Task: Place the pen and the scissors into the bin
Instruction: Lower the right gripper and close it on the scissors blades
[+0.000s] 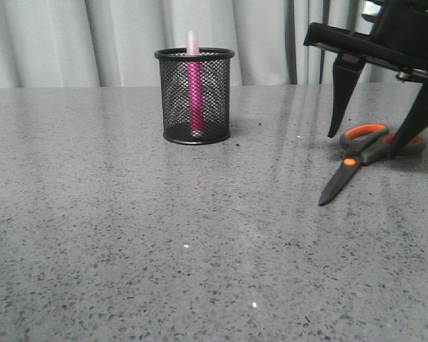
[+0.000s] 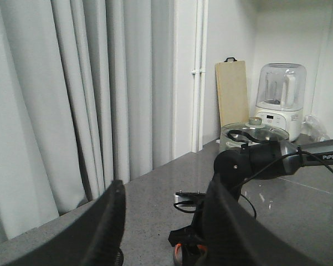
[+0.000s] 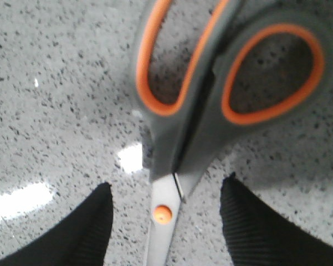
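Observation:
The pink pen [image 1: 196, 89] stands upright inside the black mesh bin [image 1: 195, 96] at the back of the table, its pale cap poking above the rim. The scissors [image 1: 363, 153] lie flat at the right, closed, blades pointing toward the front. My right gripper [image 1: 374, 139] is open just above them, one finger on each side of the pivot area. In the right wrist view the scissors [image 3: 210, 111] sit between the open fingers [image 3: 249, 227], apart from both. My left gripper [image 2: 163, 221] is open and holds nothing, raised and facing the curtain.
A grey speckled table [image 1: 164, 242] carries everything. Pale curtains [image 1: 92, 39] hang behind it. In the left wrist view a pot [image 2: 249, 133], a blender [image 2: 280, 100] and a cutting board [image 2: 231, 91] stand far back, with the right arm [image 2: 266, 160] in front of them.

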Action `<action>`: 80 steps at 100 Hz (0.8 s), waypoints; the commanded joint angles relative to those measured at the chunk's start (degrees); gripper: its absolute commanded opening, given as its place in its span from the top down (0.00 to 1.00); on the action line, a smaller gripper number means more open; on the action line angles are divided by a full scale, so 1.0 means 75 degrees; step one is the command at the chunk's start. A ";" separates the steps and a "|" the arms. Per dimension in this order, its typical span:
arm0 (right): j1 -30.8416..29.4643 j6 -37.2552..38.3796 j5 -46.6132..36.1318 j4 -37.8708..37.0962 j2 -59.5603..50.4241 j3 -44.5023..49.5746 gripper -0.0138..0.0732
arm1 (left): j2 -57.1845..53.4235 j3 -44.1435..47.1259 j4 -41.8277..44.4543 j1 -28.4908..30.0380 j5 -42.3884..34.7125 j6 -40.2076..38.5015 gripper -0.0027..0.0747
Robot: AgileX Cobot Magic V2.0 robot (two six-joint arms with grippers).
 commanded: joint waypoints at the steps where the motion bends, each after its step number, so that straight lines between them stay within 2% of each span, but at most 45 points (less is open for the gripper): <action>1: 0.0008 -0.0004 0.0246 -0.0249 -0.0088 -0.0610 0.40 | 0.0035 -0.0177 -0.0113 -0.0070 -0.0404 -0.0014 0.59; 11: 0.0008 0.0006 0.0754 -0.0672 0.0164 -0.1068 0.40 | 0.0035 -0.0177 -0.0113 -0.0070 -0.0346 -0.0014 0.59; 26: 0.0008 0.0006 0.1394 -0.0806 0.0399 -0.1440 0.40 | 0.0035 -0.0177 -0.0113 -0.0070 -0.0346 -0.0014 0.59; 80: 0.0444 0.0329 0.1332 -0.0764 0.0657 -0.1441 0.40 | 0.0035 -0.0177 -0.0113 -0.0070 -0.0327 -0.0014 0.59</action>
